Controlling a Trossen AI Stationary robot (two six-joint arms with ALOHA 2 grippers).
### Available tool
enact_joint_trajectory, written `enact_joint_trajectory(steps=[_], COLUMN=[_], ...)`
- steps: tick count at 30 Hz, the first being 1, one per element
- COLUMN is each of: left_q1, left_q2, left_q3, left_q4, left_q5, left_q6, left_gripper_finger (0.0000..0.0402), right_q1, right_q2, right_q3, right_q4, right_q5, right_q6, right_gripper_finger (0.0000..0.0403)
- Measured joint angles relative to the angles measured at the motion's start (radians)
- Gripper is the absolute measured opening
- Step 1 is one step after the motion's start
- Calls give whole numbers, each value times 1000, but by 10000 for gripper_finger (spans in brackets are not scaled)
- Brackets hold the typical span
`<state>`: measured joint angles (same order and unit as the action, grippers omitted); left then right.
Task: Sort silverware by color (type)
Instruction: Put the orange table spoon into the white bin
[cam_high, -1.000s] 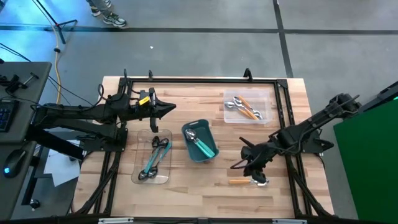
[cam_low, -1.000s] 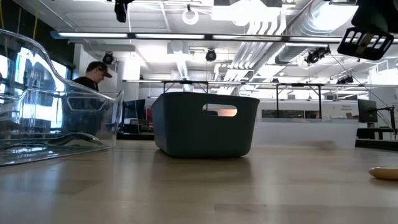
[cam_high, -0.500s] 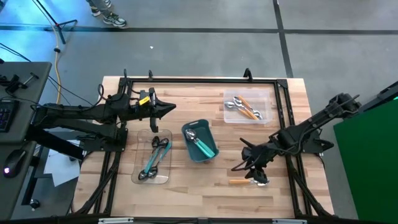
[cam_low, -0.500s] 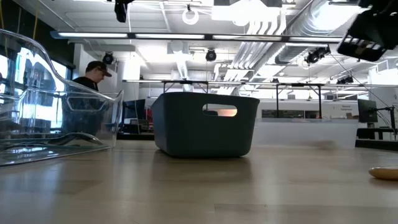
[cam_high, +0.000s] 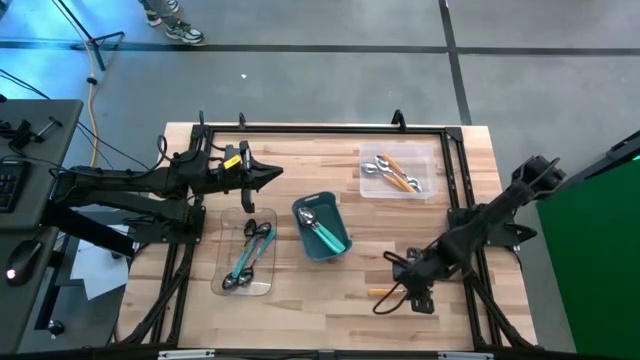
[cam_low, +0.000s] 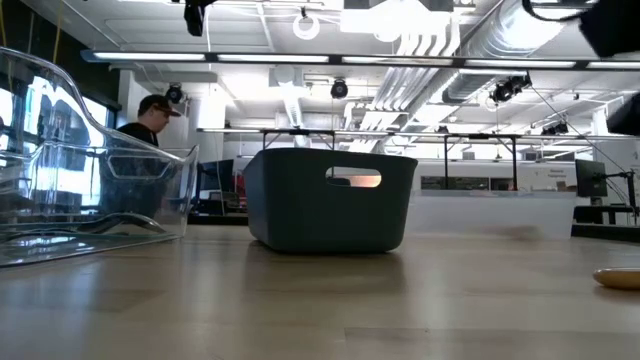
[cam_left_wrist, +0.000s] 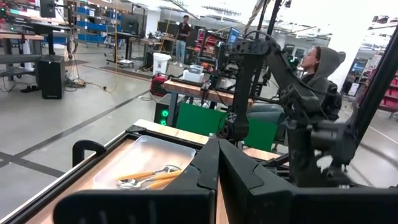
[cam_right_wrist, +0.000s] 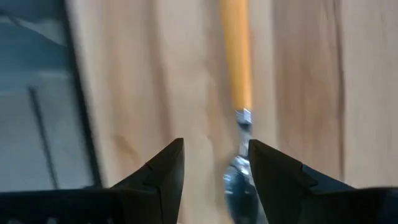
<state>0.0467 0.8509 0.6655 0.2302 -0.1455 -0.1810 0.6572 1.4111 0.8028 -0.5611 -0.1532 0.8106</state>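
Butcher-block table (cam_high: 300, 300), from above: right gripper (cam_high: 408, 297) has dropped lower, onto the lone orange-handled metal spoon (cam_high: 383, 291) beside it. Wrist view: fingers spread, spoon (cam_right_wrist: 239, 118) unpinched, so pickup is imminent. Left gripper (cam_high: 270, 173) is pressed together.

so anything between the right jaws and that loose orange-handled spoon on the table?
Nothing visible. The right gripper hangs directly over the orange-handled metal spoon lying on the bare wooden table, jaws open, with the spoon's neck and bowl showing between them. The left gripper waits shut at the table's far left.
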Motion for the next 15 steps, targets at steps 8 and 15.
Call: enact_joint_trajectory(steps=[8,15], left_q1=[0,0], left_q2=[0,0], left_q3=[0,0], left_q4=[-1,-1], left_q5=[0,0], left_q6=[0,0], left_gripper_finger=[0,0], right_q1=[0,14], right_q2=[121,182], right_q3=[0,0], right_q4=[-26,-2], right_q5=[44,40], right_q6=[-5,-7], right_gripper_finger=[161,161])
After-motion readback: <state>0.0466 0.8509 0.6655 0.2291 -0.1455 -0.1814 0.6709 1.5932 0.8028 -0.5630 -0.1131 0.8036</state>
